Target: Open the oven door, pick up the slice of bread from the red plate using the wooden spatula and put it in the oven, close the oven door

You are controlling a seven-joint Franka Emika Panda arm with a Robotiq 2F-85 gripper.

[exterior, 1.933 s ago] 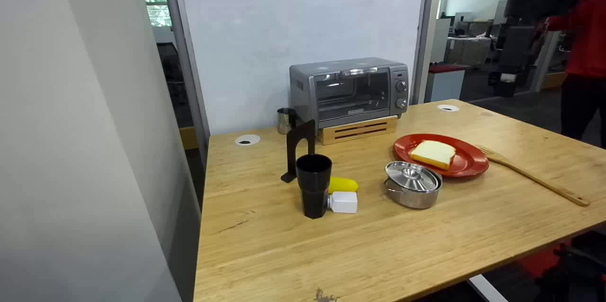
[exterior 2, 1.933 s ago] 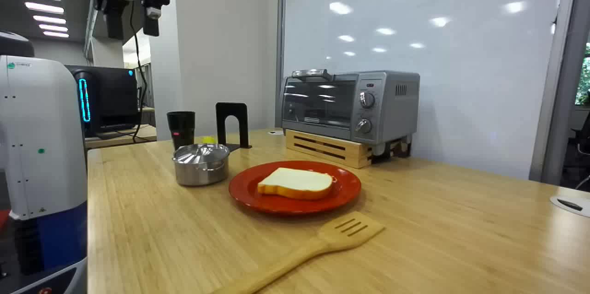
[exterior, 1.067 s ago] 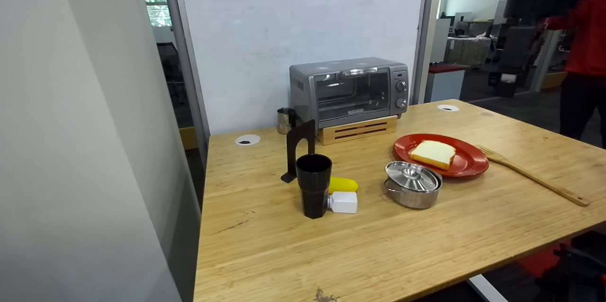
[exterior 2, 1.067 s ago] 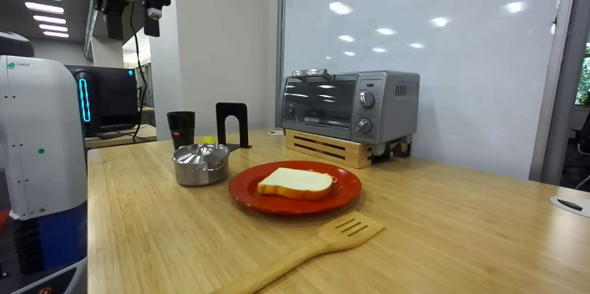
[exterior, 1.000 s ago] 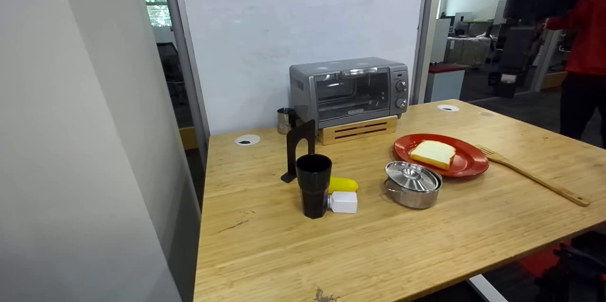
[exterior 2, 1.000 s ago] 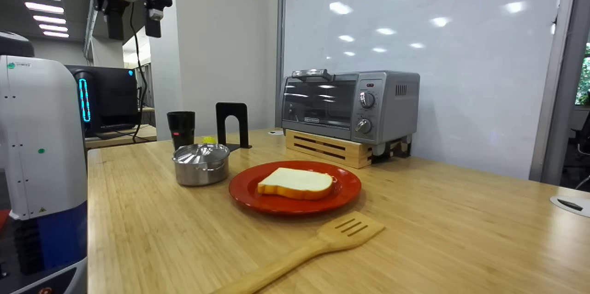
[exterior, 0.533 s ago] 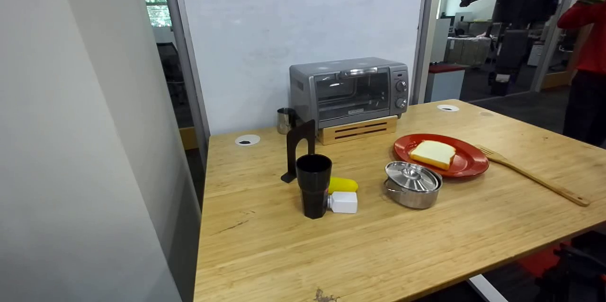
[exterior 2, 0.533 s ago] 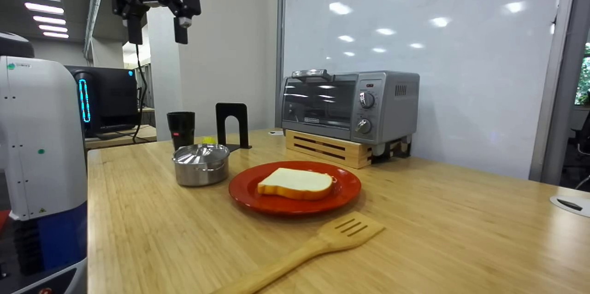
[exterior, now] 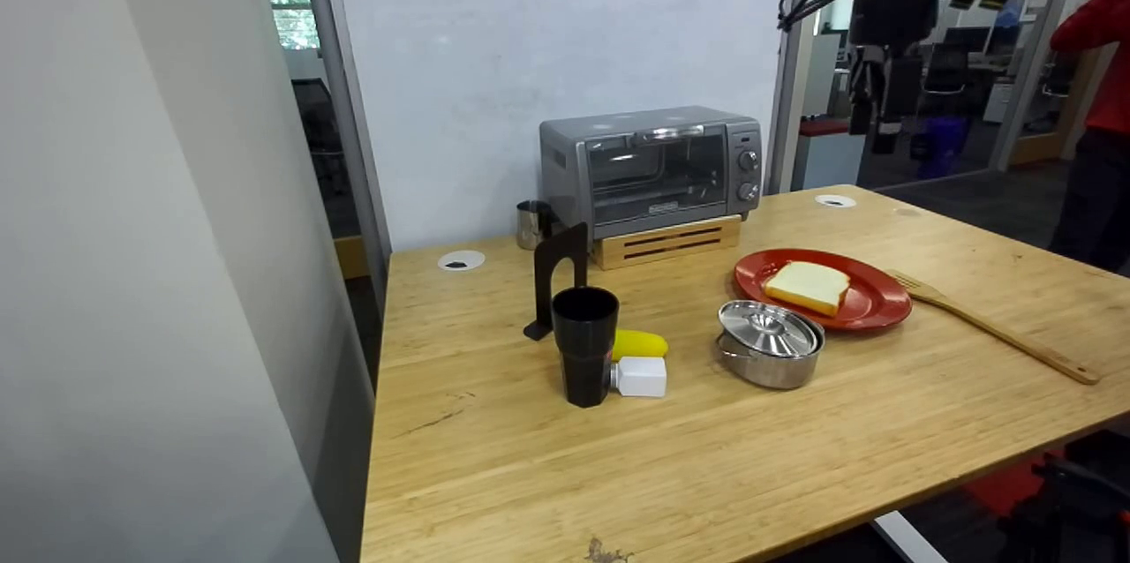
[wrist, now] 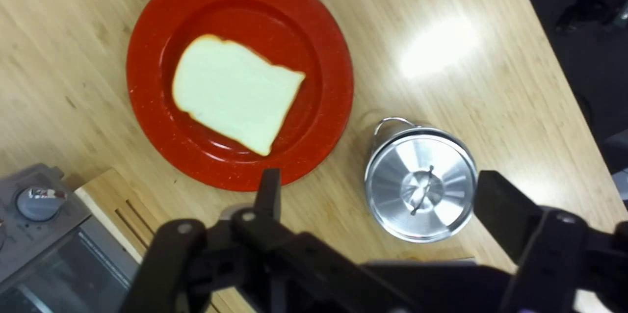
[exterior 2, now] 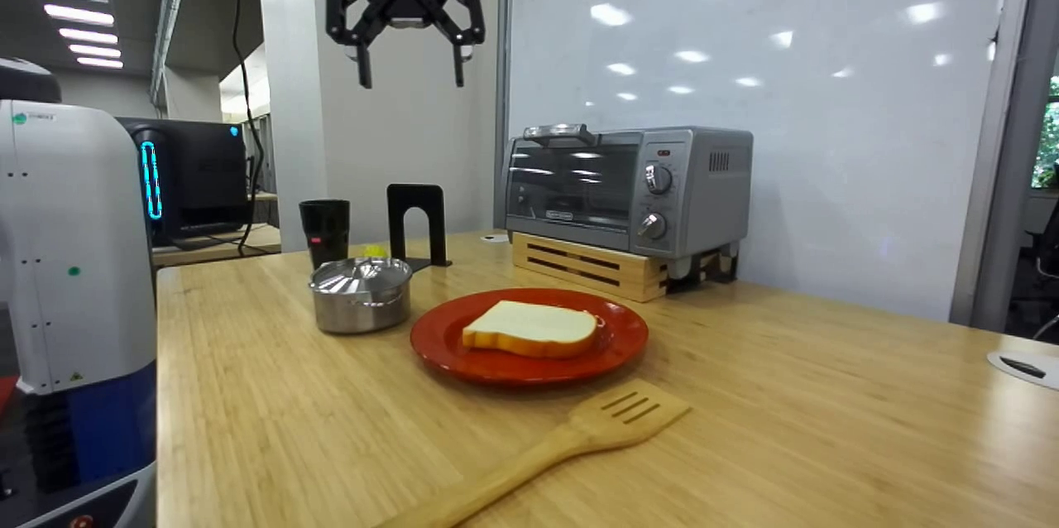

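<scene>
The slice of bread (exterior 2: 534, 327) lies on the red plate (exterior 2: 529, 372)

Nearest in an exterior view, the wooden spatula (exterior 2: 563, 444) lies on the bench (exterior 2: 273, 429), its slotted end just beside the red plate. A metal pot (exterior 2: 361, 314) stands near that plate (its lid (exterior: 768, 331) sits askew). The hand (exterior 2: 412, 86) hangs well above the bench, jaws wide apart. Farther back, the oven (exterior 2: 674, 201) rests on a wooden stand (exterior 2: 590, 265), the oven door (exterior 2: 571, 184) closed.
</scene>
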